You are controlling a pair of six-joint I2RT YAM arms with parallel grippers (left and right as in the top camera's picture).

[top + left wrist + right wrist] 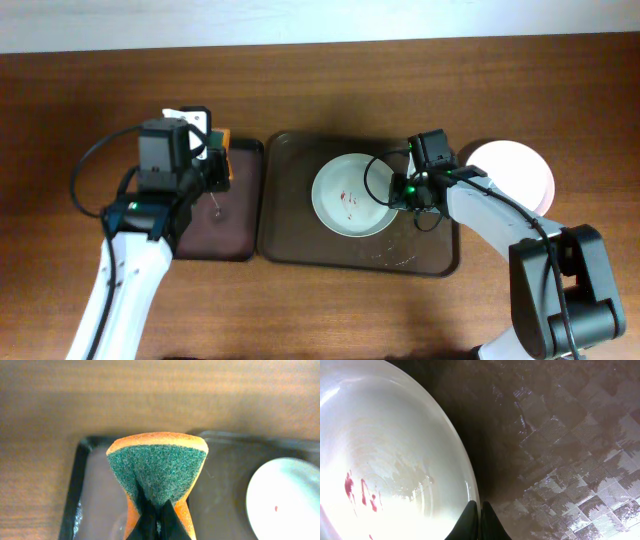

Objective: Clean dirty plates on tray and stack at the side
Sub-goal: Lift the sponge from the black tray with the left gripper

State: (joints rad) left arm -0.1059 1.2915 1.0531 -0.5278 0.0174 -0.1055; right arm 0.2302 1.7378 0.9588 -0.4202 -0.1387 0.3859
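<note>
Item one: tray [285,245], large, brown, low-rimmed, lying mid-surface; its floor right of the plate shows a wet sheen in the right wrist view. Item two: smeared plate [352,196], round and white, sitting inside the tray toward its centre, with reddish streaks in the well. Item three: white plate [520,172], off the tray on the bare surface [80,100] just past the tray's right end. It looks clean, and this is presumably the stacking spot; whether one plate or several lie there cannot be told. Item four: small tray [240,240], darker, black-rimmed, just beside the large tray's left edge, apparently the sponge's resting place. Item five: sponge [157,465], orange with a green scouring face, squeezed into a fold. The left hand [160,522] is pinching the sponge from both sides and hangs over the small tray, orange side outward, probably so that it is ready to wipe. The right hand [480,522] sits at the smeared plate's right rim with its fingers pressed together. They appear to nip that rim, likely to steady the plate against sliding while it is scrubbed. Status, as a judgement: one plate remains dirty, so wiping precedes any stacking.
</note>
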